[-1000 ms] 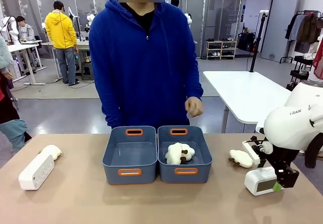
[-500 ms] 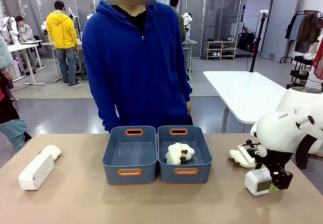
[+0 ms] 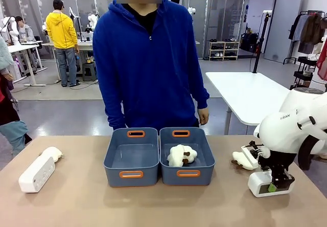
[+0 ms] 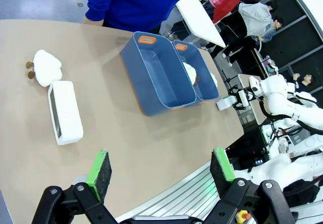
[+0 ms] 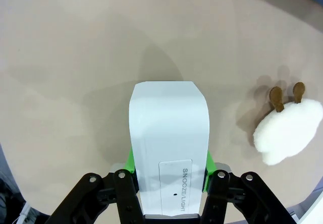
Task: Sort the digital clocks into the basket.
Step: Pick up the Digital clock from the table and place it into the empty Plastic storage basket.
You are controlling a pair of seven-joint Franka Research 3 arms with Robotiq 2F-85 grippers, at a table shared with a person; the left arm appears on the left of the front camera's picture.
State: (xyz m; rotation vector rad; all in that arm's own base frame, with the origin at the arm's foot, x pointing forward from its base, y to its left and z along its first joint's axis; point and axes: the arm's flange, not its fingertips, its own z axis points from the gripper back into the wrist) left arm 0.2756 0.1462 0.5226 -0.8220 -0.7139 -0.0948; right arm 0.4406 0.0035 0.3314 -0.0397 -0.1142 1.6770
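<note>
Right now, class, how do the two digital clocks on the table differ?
The left clock lies free, no gripper at it; the right clock is clamped between the pads of the right gripper. The left plush toy seems to touch the left clock's far end; the right plush toy lies apart from the right clock. Both clocks are white rounded boxes on the table, outside the baskets.

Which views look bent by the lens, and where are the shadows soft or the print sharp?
Left wrist view: wide-angle, the tan table appears tilted, its lines slightly bowed. Right wrist view: the white rounded plastic digital clock throws soft, doubled shadows on the table; its SNOOZE/LIGHT print is sharp. Front view: even light, faint shadows, little glare.
</note>
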